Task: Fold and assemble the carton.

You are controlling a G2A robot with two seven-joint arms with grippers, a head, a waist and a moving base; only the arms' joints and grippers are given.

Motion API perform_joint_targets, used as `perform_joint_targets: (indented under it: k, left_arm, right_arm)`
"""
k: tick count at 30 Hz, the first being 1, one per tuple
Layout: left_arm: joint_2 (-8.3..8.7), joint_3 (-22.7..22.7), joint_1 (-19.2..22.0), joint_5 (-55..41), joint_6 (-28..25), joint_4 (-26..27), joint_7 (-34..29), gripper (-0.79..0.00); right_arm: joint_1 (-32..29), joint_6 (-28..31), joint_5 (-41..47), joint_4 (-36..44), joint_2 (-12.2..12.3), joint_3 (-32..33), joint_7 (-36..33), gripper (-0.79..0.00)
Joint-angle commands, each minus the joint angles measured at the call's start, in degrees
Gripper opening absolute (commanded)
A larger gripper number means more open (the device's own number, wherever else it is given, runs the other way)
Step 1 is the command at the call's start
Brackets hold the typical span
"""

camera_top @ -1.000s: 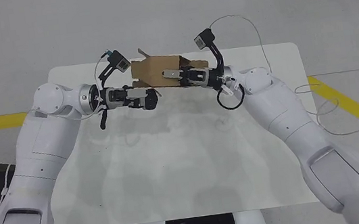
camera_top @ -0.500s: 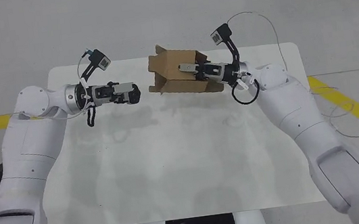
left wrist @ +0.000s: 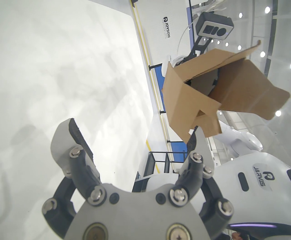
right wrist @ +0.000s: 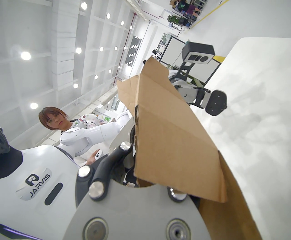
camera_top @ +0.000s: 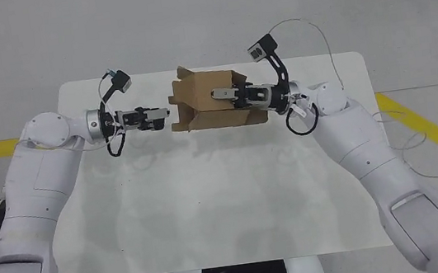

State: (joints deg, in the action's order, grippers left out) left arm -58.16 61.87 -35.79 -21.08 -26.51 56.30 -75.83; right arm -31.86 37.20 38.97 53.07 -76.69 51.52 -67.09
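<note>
Top view shows the brown carton (camera_top: 207,106) up in the air over the far side of the white desk (camera_top: 212,212). The right gripper (camera_top: 222,95) pinches one wall of the carton, and the carton's flaps stick out loose. The left gripper (camera_top: 165,117) sits just beside the carton's end, with its fingers (left wrist: 75,136) spread wide apart. Left wrist view has a white wall panel (left wrist: 154,13) with small dark writing, far behind the carton.

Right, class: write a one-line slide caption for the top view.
Right gripper holds a part-folded brown cardboard carton over the white table; open left gripper beside it.
</note>
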Motion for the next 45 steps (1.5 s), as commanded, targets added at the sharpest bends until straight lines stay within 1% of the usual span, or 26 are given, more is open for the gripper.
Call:
perform_joint_targets:
  k: [1, 11, 26, 34, 41, 45]
  left_arm:
    - [-0.08, -0.43, 0.16, 0.34, -0.13, 0.36, -0.45, 0.000]
    - [-0.53, -1.43, 0.99, -2.63, 0.21, 2.16, -2.14, 0.000]
    - [-1.09, -2.52, 2.52, -4.39, 0.19, 0.33, -2.13, 0.000]
    - [-1.20, -2.59, 2.94, -4.84, 0.10, -0.39, -2.03, 0.000]
    - [-1.00, -2.15, 2.85, -4.96, 0.24, -0.33, -2.17, 0.000]
    - [-0.70, -2.62, 1.99, -2.08, 0.37, -0.06, -2.30, 0.000]
  right_arm:
    - [-0.09, -0.04, 0.26, 0.29, -0.13, -0.27, -0.04, -0.785]
    - [0.48, -0.31, 0.90, 0.73, -0.84, -1.66, -0.31, -0.785]
    - [-0.68, -3.71, 3.85, 5.04, -1.08, -3.06, -3.71, -0.785]
    - [-0.79, -4.28, 4.28, 5.56, -1.18, -3.24, -4.28, -0.785]
    - [0.00, -1.77, 2.10, 2.31, -1.04, -2.19, -1.77, -0.785]
    - [0.83, 0.16, 0.65, -0.02, -0.95, -1.29, 0.16, -0.785]
